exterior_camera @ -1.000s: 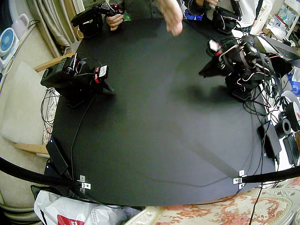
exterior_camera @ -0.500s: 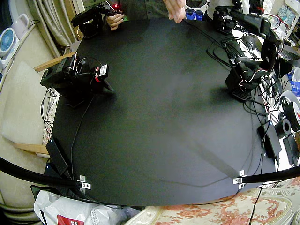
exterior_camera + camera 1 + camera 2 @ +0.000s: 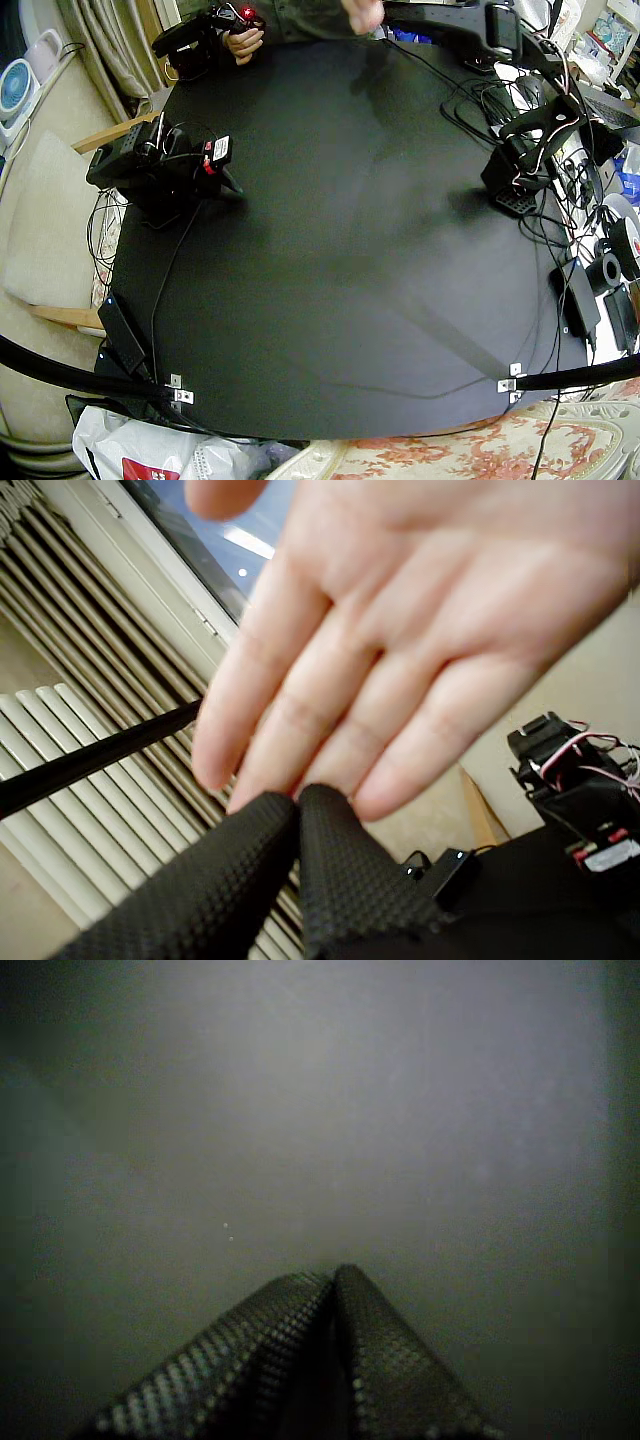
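Left arm (image 3: pixel 530 110) is standing fully stretched toward the far edge of the matte black tabletop (image 3: pixel 350 280), holding its forearm almost level and well above the surface. That is where the person's bare open hand (image 3: pixel 400 620) is hovering, off the tabletop and beyond a folded arm's reach.

The left tool (image 3: pixel 298 800) is sitting clenched. In a wrist view its two black knurled fingers (image 3: pixel 240 880) are pressing against each other with nothing between them. The hand is held up just in front of the tips, its palm facing the tool. Its fingertips are either touching the tool or just short of it; too blurred to call. With the jaws shut, the tool is meeting the hand as one blunt point, so this is not a grasp.

Right arm (image 3: pixel 160 165) is sitting folded on its base at the tabletop's side edge, low and compact, which looks like a parked posture. The right tool (image 3: pixel 332 1278) is also clenched and empty, pointing down, with only bare black surface showing under it.

A black power adapter (image 3: pixel 575 295) is lying at the edge past the left arm's base, well apart from both tools.
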Robot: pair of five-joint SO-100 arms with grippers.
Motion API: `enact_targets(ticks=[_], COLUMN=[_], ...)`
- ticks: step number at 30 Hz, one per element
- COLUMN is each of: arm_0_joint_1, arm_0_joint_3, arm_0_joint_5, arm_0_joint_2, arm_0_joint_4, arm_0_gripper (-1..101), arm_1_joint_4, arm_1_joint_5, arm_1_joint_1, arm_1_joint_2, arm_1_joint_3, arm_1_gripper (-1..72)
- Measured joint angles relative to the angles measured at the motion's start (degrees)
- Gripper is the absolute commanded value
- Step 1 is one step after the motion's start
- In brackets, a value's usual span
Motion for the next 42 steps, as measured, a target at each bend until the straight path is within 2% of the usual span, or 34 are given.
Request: enact_targets(ticks=[6, 14, 17, 19, 20, 23, 27, 30, 31, 36, 42], arm_0_joint_1=[-1.0, -1.5, -1.1, -0.6, 0.2, 2.8, 4.7, 5.7, 6.1, 8.4, 15.7], arm_0_joint_3=[0.0, -1.9, -7.6, -12.6, -17.6, -25.6, -26.3, -22.0, -20.8, 7.5, 44.6], arm_0_joint_5=[-0.1, 0.4, 0.4, -0.6, -2.3, -6.6, -12.2, -17.3, -18.2, -24.5, -30.0], arm_0_joint_2=[-6.8, -7.9, -6.9, -5.4, -4.3, -1.9, 3.9, 9.4, 10.5, 27.1, 49.5], arm_0_joint_4=[-7.2, -5.9, 5.9, 17.9, 28.0, 46.0, 58.0, 70.6, 72.1, 75.6, 72.0], arm_0_gripper=[0, 0, 0, 0, 0, 0, 0, 0, 0, 0, 0], arm_1_joint_4=[0.0, 0.0, 0.0, 0.0, 0.0, 0.0, 0.0, 0.0, 0.0, 0.0, 0.1], arm_1_joint_5=[0.0, 0.0, 0.0, 0.0, 0.0, 0.0, 0.5, 0.5, 0.5, 1.6, 3.5], arm_1_joint_1=[0.0, 0.0, 0.0, 0.0, 0.0, 0.0, 0.0, 0.0, 0.0, 0.6, 1.7], arm_1_joint_2=[0.0, 0.0, 0.0, 0.0, 0.0, 0.0, 0.0, 0.0, 0.0, 0.0, 0.0], arm_1_joint_3=[0.0, 0.0, 0.0, 0.0, 0.0, 0.0, 0.0, 0.0, 0.0, 0.0, 0.0], arm_1_gripper=[-0.3, -0.3, -0.3, -0.3, -0.3, -0.3, -0.3, -0.3, -0.3, -0.3, -0.3])
